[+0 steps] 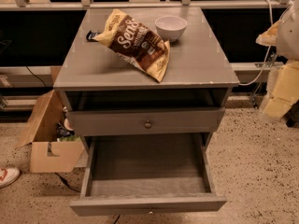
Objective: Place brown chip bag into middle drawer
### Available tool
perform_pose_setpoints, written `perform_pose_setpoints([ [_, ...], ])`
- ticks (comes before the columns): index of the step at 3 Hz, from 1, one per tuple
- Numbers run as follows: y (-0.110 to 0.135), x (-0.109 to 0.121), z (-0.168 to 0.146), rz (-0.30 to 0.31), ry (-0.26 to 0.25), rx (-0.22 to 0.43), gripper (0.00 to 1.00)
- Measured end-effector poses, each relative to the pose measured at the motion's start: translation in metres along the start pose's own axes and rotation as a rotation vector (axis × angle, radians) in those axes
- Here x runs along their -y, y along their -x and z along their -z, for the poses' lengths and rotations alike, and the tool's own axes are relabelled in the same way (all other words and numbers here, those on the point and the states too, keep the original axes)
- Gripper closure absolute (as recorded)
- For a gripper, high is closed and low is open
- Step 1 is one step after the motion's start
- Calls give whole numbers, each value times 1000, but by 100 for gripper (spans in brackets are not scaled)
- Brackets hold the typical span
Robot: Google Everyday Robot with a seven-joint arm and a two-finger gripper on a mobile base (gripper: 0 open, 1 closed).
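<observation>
The brown chip bag (136, 43) lies on the grey cabinet top (196, 59), left of centre, with its tan end towards the front edge. The middle drawer (147, 204) is pulled out wide below, and its bare grey floor holds nothing. My gripper (278, 96) shows as a blurred cream-yellow shape at the right edge of the view. It hangs beside the cabinet, to the right of it, above the height of the top, well away from the bag.
A white bowl (170, 27) stands on the top just right of the bag. A small dark packet (92, 35) lies behind the bag's left end. A drawer front with a round knob (148, 124) sits above the open drawer. A cardboard box (46, 141) stands on the floor at the left.
</observation>
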State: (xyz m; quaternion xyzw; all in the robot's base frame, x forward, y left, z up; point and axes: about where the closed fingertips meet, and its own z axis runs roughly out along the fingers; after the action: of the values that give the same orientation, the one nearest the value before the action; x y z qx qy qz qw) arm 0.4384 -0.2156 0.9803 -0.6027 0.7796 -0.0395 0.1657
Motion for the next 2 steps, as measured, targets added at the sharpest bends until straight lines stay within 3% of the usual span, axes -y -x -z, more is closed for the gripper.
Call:
perform_pose_setpoints([
  [1, 0, 0, 0, 0, 0, 0, 0],
  [2, 14, 15, -11, -57, -12, 84, 0],
])
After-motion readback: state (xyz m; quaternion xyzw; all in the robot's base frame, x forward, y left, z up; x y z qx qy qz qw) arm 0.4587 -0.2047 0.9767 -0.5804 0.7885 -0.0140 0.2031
